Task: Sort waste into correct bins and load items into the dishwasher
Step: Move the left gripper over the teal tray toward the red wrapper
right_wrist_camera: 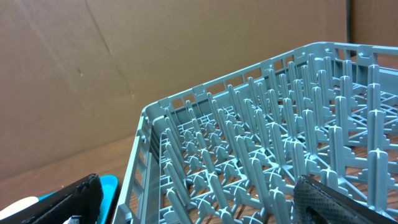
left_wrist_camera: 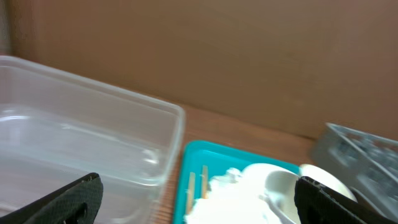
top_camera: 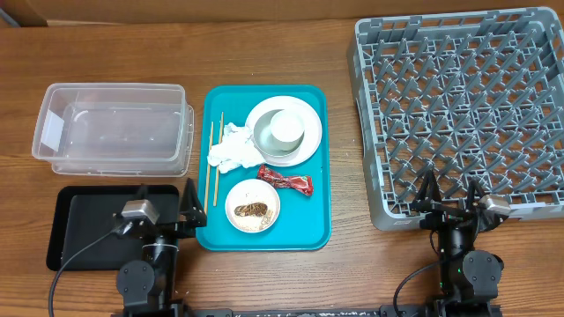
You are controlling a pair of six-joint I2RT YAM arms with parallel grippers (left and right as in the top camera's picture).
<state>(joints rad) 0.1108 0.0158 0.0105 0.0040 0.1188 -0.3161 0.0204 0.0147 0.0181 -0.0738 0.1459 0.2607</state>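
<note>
On the teal tray point(top_camera: 313, 211) lie a crumpled white napkin point(top_camera: 231, 148), a pair of chopsticks point(top_camera: 211, 163), a red wrapper point(top_camera: 285, 180), a white plate point(top_camera: 260, 119) carrying a white cup point(top_camera: 286, 129), and a small bowl point(top_camera: 252, 210) of rice with a brown scrap. The clear tub point(top_camera: 113, 128) and black tray point(top_camera: 84, 220) lie to its left, the grey dish rack point(top_camera: 467, 106) to its right. My left gripper point(top_camera: 165, 195) hangs open over the black tray's right end. My right gripper point(top_camera: 449, 192) is open at the rack's near edge. Both hold nothing.
The left wrist view shows the tub point(left_wrist_camera: 81, 137), chopsticks point(left_wrist_camera: 191, 186), napkin point(left_wrist_camera: 230, 196) and teal tray point(left_wrist_camera: 214, 152) ahead of the open left gripper point(left_wrist_camera: 199, 208). Rack pegs point(right_wrist_camera: 261, 124) fill the view ahead of the right gripper point(right_wrist_camera: 199, 208). A cardboard wall stands behind.
</note>
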